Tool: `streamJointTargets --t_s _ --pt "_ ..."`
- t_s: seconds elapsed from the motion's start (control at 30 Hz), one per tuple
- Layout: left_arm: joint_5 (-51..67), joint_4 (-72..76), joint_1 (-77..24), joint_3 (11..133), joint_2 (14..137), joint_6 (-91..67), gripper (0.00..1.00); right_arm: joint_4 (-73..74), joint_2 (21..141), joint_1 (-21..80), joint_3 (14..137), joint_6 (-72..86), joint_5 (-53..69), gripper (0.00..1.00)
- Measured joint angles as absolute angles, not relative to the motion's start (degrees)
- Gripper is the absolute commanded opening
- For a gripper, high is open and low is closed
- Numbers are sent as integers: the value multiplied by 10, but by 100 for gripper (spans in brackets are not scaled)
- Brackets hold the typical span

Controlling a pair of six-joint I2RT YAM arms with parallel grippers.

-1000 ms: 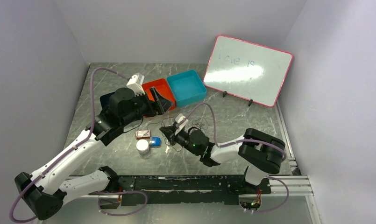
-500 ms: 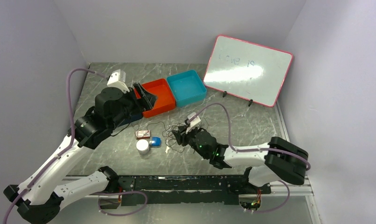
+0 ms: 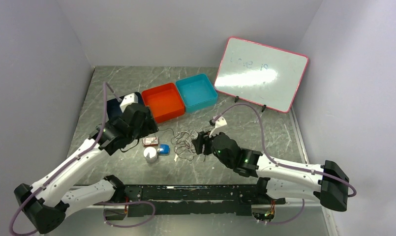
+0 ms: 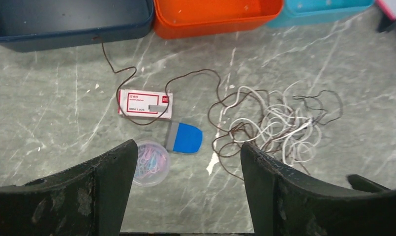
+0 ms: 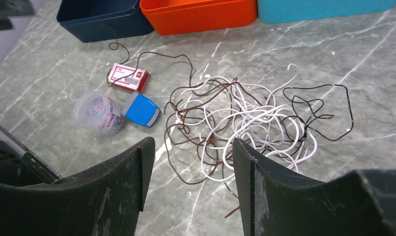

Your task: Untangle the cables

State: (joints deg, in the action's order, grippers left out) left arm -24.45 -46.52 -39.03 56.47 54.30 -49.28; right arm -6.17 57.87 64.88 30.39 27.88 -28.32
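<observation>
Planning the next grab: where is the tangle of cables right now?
In the overhead view the cables lie mid-table, just right of the small blue case and nearer the arms than the orange tray.

The table [image 4: 38, 123] looks like grey-green stone veined white, smooth with a dull sheen; the cables [image 5: 250, 115] are thin, smooth-skinned cords, seemingly plastic-coated, white, brown and black; the orange bin [image 4: 210, 22], teal bin [image 3: 200, 92] and navy bin [image 4: 63, 37] are moulded plastic, smooth and faintly glossy; the whiteboard [image 3: 259, 73] is glossy; the small tub [image 5: 95, 112] is clear plastic; the red-and-white box [image 4: 145, 104] looks like printed card; the left gripper [image 4: 188, 146] and right gripper [image 5: 193, 142] have black matt fingers [image 4: 107, 187], scuffed pale.
</observation>
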Motion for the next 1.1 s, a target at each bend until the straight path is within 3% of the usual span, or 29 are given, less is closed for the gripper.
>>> streamJointTargets --t_s 0.3,0.73,1.1 --pt "-242 -448 -390 554 653 -451 81 36 618 649 411 282 -206 65" --pt "-183 -338 -311 566 830 -326 81 62 526 649 385 276 -173 66" --pt "-112 -260 -283 567 888 -276 76 129 468 649 385 241 -199 66"
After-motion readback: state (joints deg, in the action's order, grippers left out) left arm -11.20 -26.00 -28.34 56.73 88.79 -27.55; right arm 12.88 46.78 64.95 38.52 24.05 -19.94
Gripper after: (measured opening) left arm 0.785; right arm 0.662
